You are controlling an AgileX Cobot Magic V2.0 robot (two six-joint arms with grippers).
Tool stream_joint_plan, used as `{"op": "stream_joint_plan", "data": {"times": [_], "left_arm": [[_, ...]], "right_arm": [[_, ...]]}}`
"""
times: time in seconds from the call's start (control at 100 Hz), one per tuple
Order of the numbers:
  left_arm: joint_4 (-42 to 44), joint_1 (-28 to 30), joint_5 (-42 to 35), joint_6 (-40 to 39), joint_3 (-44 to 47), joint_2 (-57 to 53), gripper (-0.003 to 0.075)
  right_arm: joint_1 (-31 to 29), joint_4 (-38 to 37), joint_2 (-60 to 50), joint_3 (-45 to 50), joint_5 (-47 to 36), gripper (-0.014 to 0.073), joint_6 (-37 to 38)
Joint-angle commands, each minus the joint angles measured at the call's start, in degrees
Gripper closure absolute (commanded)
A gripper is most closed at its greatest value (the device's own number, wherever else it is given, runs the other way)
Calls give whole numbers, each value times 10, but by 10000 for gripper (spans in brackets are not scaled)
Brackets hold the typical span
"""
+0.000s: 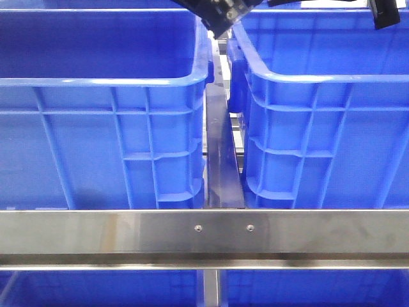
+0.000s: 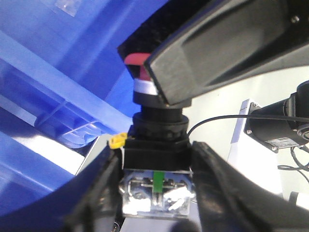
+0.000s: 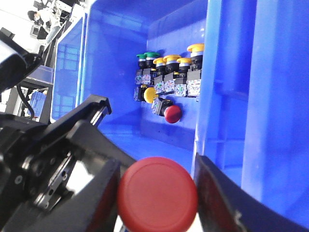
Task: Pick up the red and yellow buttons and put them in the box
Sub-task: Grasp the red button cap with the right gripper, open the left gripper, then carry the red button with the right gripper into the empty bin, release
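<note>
Stainless steel crossbar (image 1: 204, 233) fills the near front view, two deep blue ribbed plastic crates (image 1: 102, 115) behind it. Left fingers (image 2: 159, 159) clamped on a red mushroom-head push-button switch (image 2: 154, 125) by its black square body, clear contact block below. Right fingers (image 3: 157, 193) pinch the same button's glossy red cap (image 3: 157, 194), so this looks like a handover. Right crate (image 3: 120, 48) already holds a pile of yellow, green and red buttons (image 3: 169, 77). Advice: release one side only once the other's grip is square; smooth cap can slip.

A shiny steel rail (image 1: 204, 233) crosses the foreground, with a dark metal post (image 1: 222, 153) rising behind it under bright light.
</note>
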Motion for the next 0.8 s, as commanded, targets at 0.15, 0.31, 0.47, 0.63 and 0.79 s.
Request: {"op": "stream_joint_plan", "data": {"times": [0.15,0.31,0.47,0.63,0.79], "left_arm": [[-35,-3,-11,1,-16,-28,90],[-35,-3,-10,1,-16,-28,101],[-35,-3,-10,1,-16,-28,101],[-35,-3,-10,1,-16,-28,101],[-36,-3,-10,1,-16,-28,101]], "right_arm": [[-3,35,-15,-21,6,390,-22],[-43,23,-15,-40,-17,390,-82],[-103,20,-15,-68,-40,390,-152],[-138,11,-13,-83,-131,390,-263],[-128,11,11,-83,-225,390,-387]]}}
